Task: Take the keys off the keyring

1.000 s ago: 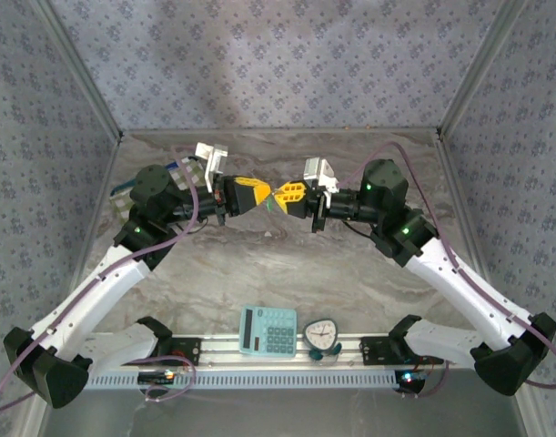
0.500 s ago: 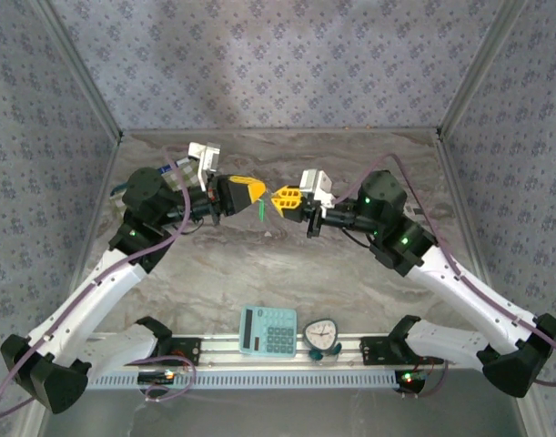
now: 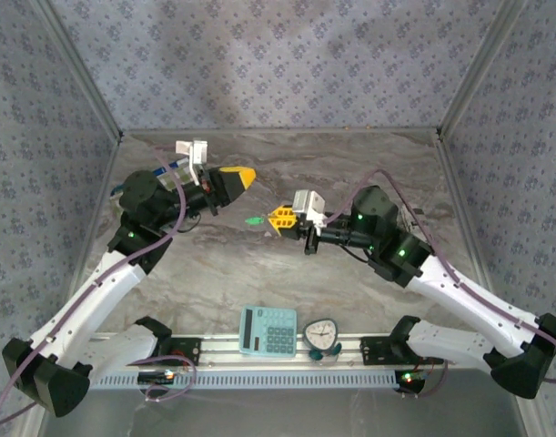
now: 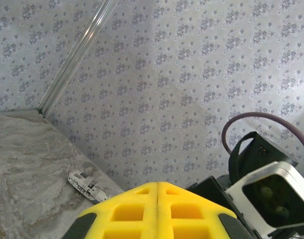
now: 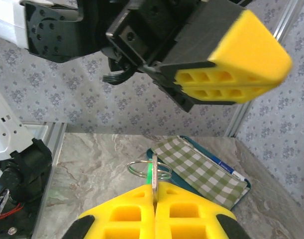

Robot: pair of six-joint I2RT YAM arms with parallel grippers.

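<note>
top external: high over the near edge, whole table (image 3: pixel 259 264) below
left wrist: tight over its fingers (image 4: pixel 132 211), facing wall (image 4: pixel 191 74)
right wrist: tight, facing left gripper (image 5: pixel 229 82), same one top sees

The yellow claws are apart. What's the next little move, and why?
Probably open the left gripper and bring it to the green key: it is shut on nothing, while the right gripper pinches the keyring with that key on it.

No writing or figures can be read: the keys of the calculator (image 3: pixel 267 330) and the face of the round dial (image 3: pixel 321 333) are too small.
</note>
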